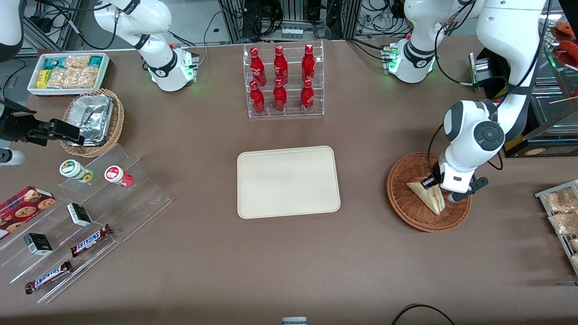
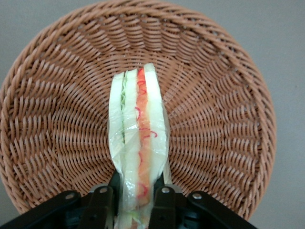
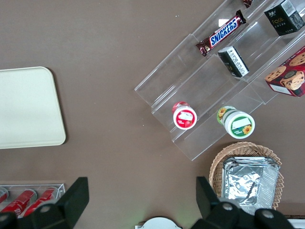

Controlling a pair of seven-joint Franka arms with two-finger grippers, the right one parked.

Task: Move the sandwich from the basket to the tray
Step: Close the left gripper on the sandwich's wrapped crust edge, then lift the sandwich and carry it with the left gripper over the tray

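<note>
The sandwich (image 1: 428,194) (image 2: 138,143), a plastic-wrapped wedge of white bread with red, orange and green filling, stands on edge in the reddish-brown wicker basket (image 1: 408,205) (image 2: 52,119). My left gripper (image 1: 440,189) (image 2: 135,202) is down in the basket, its two black fingers (image 2: 101,205) pressed against the two bread faces, shut on the sandwich. The cream tray (image 1: 288,181) (image 3: 26,107) lies flat and bare at the table's middle, well apart from the basket toward the parked arm's end.
A clear rack of red bottles (image 1: 283,81) stands farther from the front camera than the tray. Toward the parked arm's end are a tan basket with a foil container (image 1: 92,119), a white bin of snacks (image 1: 67,72) and a clear stepped shelf with snack items (image 1: 86,212). Packets in a rack (image 1: 560,212) lie at the working arm's end.
</note>
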